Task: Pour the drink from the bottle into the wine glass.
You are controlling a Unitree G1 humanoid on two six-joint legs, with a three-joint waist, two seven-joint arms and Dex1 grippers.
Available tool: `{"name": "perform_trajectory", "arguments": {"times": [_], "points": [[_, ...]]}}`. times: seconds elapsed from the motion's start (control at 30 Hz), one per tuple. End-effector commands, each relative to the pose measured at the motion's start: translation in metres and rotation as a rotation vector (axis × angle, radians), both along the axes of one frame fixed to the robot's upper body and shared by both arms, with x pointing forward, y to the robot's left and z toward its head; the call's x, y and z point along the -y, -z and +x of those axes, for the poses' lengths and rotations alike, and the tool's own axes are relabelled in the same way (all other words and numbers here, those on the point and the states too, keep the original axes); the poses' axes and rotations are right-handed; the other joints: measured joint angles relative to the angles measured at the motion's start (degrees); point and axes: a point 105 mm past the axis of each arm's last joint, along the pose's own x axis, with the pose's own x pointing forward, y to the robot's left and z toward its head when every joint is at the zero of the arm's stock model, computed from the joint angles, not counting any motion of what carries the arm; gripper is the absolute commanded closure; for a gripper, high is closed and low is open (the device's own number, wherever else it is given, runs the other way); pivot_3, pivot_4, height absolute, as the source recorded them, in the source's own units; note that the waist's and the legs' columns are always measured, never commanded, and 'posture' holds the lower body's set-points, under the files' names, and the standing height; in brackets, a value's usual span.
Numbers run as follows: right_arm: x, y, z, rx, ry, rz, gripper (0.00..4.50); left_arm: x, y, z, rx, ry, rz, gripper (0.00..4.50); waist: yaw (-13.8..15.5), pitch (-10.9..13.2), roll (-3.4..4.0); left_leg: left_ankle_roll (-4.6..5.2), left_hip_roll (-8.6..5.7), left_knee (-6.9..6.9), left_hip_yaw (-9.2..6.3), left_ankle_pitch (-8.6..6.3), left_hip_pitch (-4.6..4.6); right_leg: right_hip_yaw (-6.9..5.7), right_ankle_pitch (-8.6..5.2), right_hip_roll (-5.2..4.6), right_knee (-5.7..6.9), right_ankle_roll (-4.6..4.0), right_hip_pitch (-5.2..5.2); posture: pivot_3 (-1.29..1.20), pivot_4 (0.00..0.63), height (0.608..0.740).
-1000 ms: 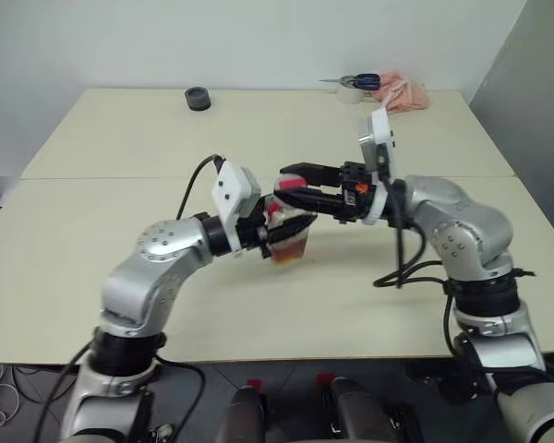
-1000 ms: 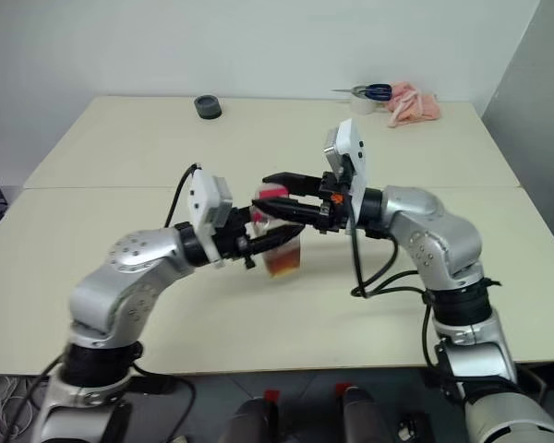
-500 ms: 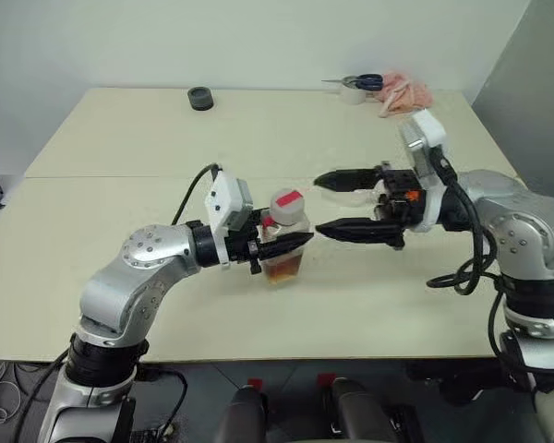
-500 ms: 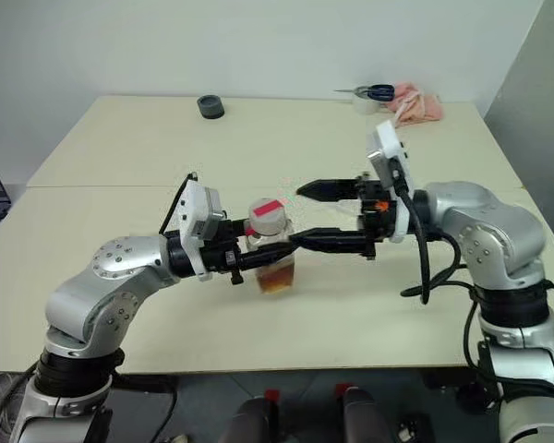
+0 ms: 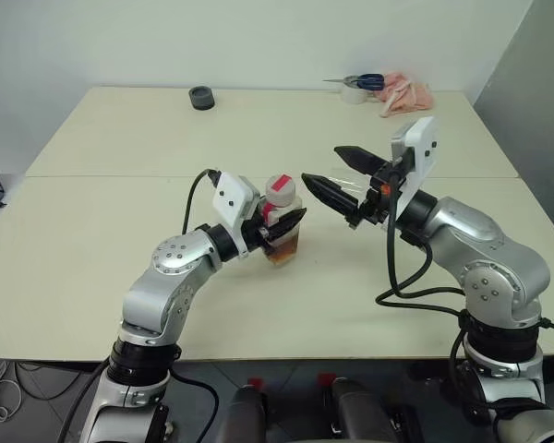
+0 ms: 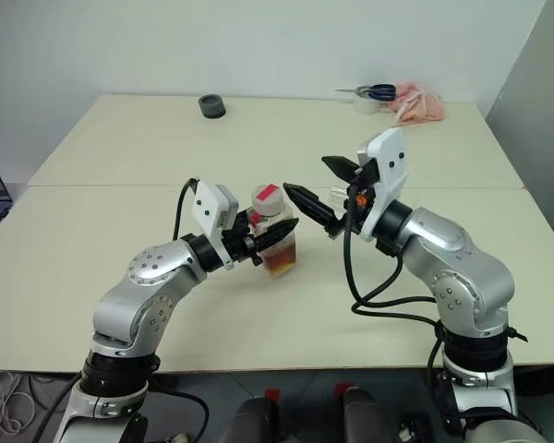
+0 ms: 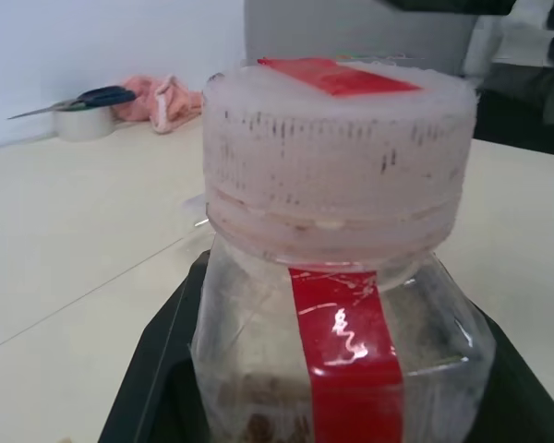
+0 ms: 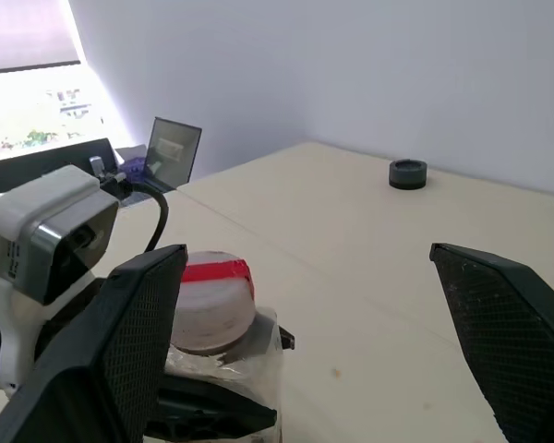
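1. Left pincer (image 5: 282, 226) clenched around the bottle (image 5: 283, 221), upright over the table (image 5: 102, 231), cap on.
2. Right pincer (image 5: 343, 175) spread wide, empty, just beside the bottle's cap.

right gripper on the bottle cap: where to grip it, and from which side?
Grip the cap around its ribbed side wall, probably coming level from the robot's right, where the right gripper hangs open. The bottle stands upright with the left gripper shut on its body just below, so the cap is the free part.
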Motion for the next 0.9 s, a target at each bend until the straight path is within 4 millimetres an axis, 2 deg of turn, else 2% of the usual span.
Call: {"name": "perform_trajectory", "arguments": {"times": [0.03,0.57,0.9], "points": [[-0.007,-0.006,-0.009,0.049,-0.012,0.000,0.01,0.006,-0.018,0.002,0.084,0.012,-0.007,2.52,0.0,0.0,0.00,0.00,0.00,0.00,0.00,0.00,0.01,0.00,0.00,0.00,0.00,0.00,0.00,0.00,0.150,0.740],[-0.031,-0.007,0.007,0.068,0.016,0.022,0.01,0.012,-0.019,0.006,0.106,0.054,0.021,2.52,-0.1,0.0,0.00,0.01,0.01,0.00,0.00,0.00,0.02,-0.01,0.00,0.01,0.01,0.00,0.00,0.00,0.150,0.740],[-0.043,0.004,-0.005,0.014,-0.090,0.008,0.01,0.015,-0.022,0.006,0.110,0.068,0.019,2.52,-0.1,0.0,0.00,0.01,0.01,0.00,-0.01,0.00,0.01,-0.01,0.00,0.01,0.02,-0.01,0.00,0.00,0.150,0.740]]}}
